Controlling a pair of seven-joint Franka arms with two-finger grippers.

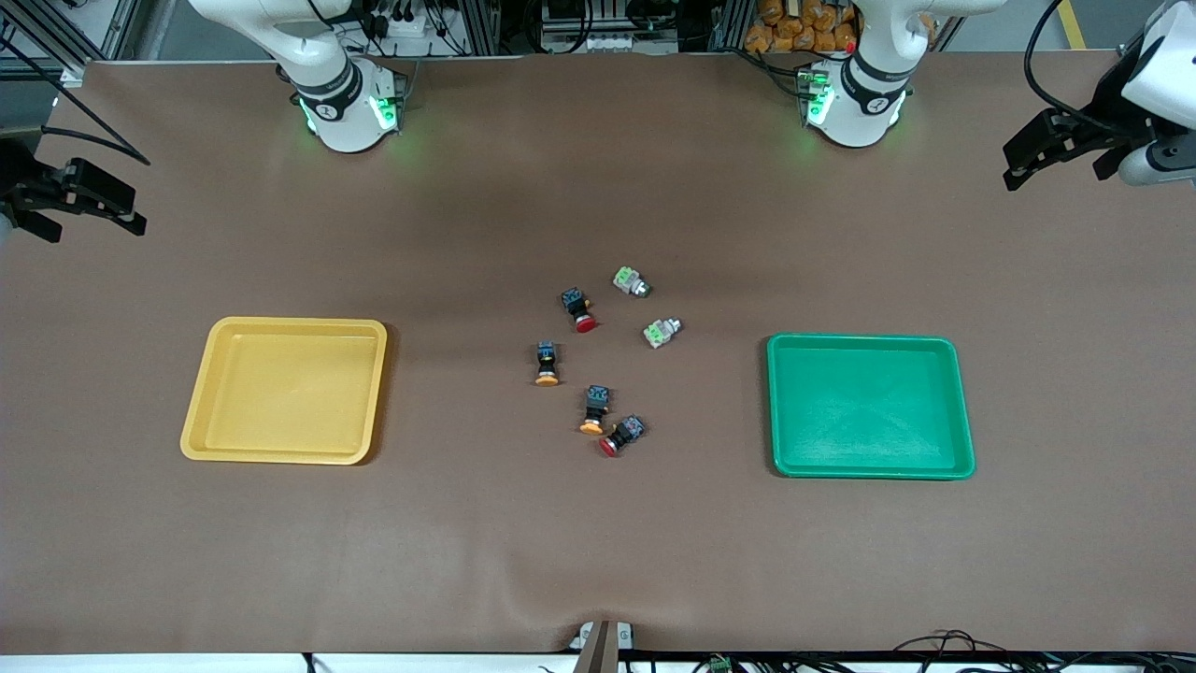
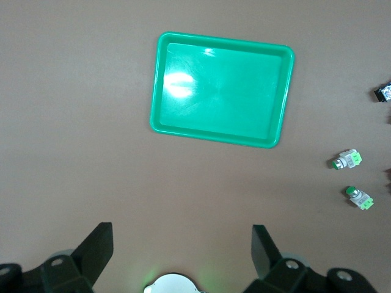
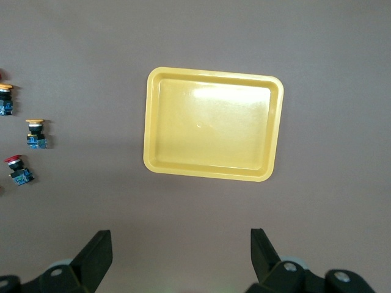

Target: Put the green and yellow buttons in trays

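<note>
Your brown-covered desk (image 1: 598,542) carries two shallow plastic trays with raised rims: the yellow tray (image 1: 285,389) toward the right arm's end and the green tray (image 1: 870,406) toward the left arm's end, both with nothing in them. Between them sits the cluster of small push-button switches.

The left gripper (image 2: 183,244) hangs high over the desk's edge at its own end, fingers (image 2: 98,247) spread as wide as they go and holding nothing; the green tray lies well out from the fingertips, and the two grey-and-green buttons (image 1: 633,281) (image 1: 662,332) off past one finger. The right gripper (image 3: 181,244) hangs the same way over its end — fingers fully apart, empty — with the yellow tray ahead of the fingertips and the two black orange-yellow-capped buttons (image 1: 548,364) (image 1: 594,409) off to one finger's side. Both arms wait.

Your likeliest trouble is the black red-capped switch (image 1: 620,436) lying just beside, perhaps touching, the nearer yellow button: wide fingers coming down there could catch or knock both. A second red-capped switch (image 1: 579,308) lies near the green buttons, so a careless pick could carry the wrong piece. These small rounded bodies may roll or tip if pinched off-centre.

Room is generous: bare desk surrounds both trays, and only their rims need clearing on the way in.
</note>
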